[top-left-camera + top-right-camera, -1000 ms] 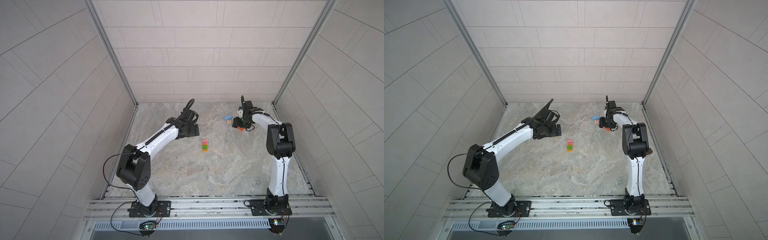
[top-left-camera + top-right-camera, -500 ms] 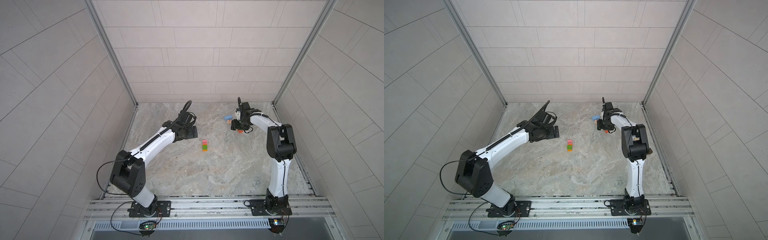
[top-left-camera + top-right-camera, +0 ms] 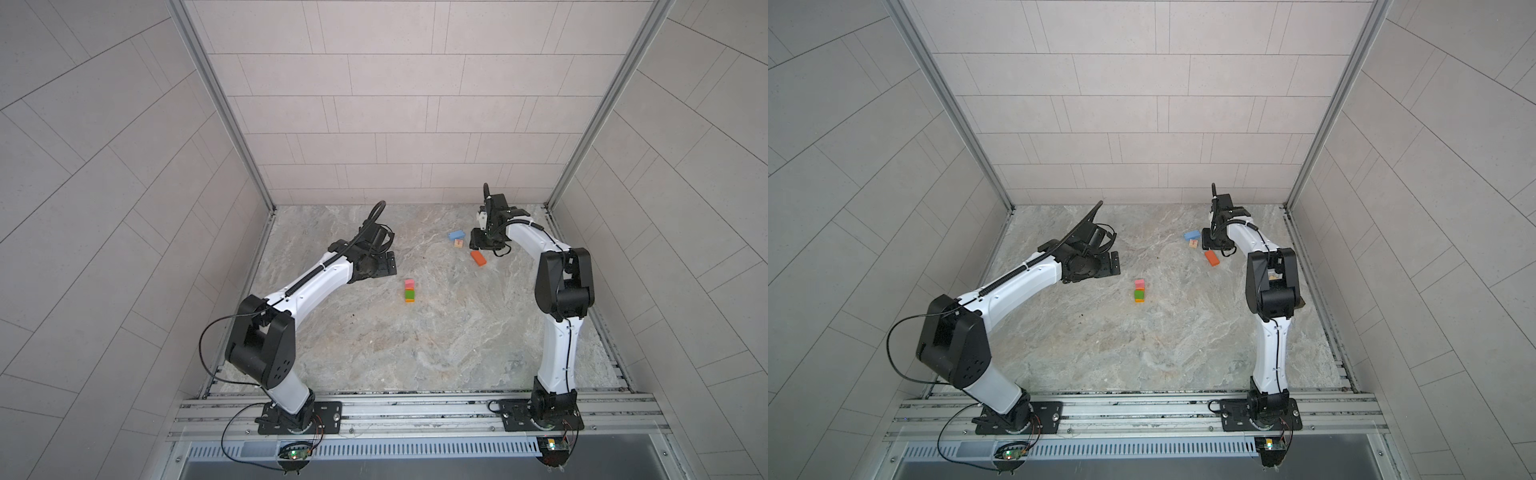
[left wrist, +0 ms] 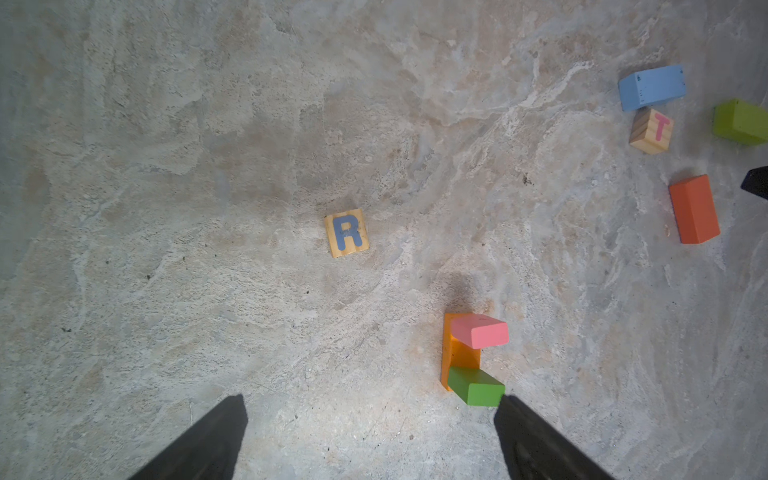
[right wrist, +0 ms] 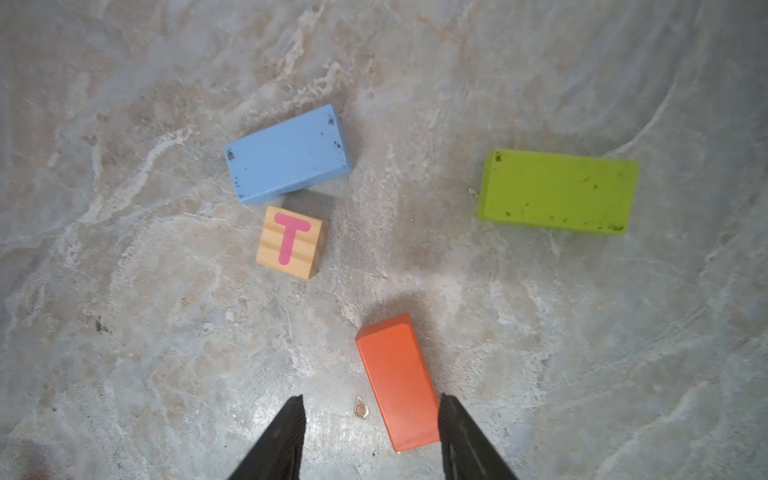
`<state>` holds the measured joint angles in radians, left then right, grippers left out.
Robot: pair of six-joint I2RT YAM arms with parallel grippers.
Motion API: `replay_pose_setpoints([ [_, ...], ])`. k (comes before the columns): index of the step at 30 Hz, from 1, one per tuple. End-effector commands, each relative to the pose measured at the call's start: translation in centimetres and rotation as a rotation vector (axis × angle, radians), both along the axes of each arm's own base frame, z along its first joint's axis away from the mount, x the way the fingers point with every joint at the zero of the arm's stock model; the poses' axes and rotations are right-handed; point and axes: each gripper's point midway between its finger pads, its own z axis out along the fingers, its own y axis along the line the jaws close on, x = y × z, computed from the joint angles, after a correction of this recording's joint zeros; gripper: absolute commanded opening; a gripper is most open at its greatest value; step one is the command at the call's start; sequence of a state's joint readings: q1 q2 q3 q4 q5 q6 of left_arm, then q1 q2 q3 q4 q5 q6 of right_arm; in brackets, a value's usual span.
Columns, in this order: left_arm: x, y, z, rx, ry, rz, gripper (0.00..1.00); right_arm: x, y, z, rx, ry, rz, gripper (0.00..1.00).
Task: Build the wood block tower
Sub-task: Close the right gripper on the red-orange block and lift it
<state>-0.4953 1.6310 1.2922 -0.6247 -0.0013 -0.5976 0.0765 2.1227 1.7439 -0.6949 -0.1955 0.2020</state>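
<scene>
The tower [image 3: 409, 289] stands mid-table: a pink block [image 4: 480, 330] and a green block [image 4: 476, 386] on an orange base [image 4: 457, 353]. My left gripper [image 4: 370, 399] hovers open to its left, one fingertip near the green block. A tan R cube [image 4: 346, 232] lies under it. At the back right lie a blue brick [image 5: 287, 153], a tan T cube [image 5: 291, 241], a lime brick [image 5: 557, 191] and a red-orange brick [image 5: 397, 380]. My right gripper [image 5: 372, 399] is open over the red-orange brick's near end, which sits close to one finger.
Tiled walls enclose the marbled table [image 3: 415, 345] on three sides. The right arm [image 3: 561, 282] stands along the right wall, the left arm [image 3: 299, 286] reaches in from the front left. A metal rail [image 3: 415, 411] runs along the front edge.
My right gripper's jaws have narrowed and it has shifted slightly back and to the right, baring more of the red-orange brick. The left arm's elbow has swung a little; its gripper stays put and open.
</scene>
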Motion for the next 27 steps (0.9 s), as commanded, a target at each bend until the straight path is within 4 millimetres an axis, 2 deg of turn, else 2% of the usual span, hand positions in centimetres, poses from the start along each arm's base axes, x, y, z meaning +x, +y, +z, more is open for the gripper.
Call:
replay_pose_setpoints([
  [1, 0.7, 0.0, 0.6, 0.002, -0.021, 0.007, 1.0, -0.9, -0.4, -1.9, -0.037, 0.068, 0.01, 0.51],
  [9, 0.6, 0.0, 0.0, 0.003, -0.011, 0.007, 1.0, -1.2, -0.9, -3.6, -0.079, 0.109, 0.021, 0.55],
  [18, 0.3, 0.1, -0.1, 0.002, -0.011, 0.01, 1.0, -1.6, -0.7, -4.8, -0.106, 0.143, 0.028, 0.53],
  [27, -0.6, 0.7, 0.0, -0.003, -0.017, 0.017, 1.0, -1.7, -0.5, -4.5, -0.131, 0.157, 0.015, 0.3],
])
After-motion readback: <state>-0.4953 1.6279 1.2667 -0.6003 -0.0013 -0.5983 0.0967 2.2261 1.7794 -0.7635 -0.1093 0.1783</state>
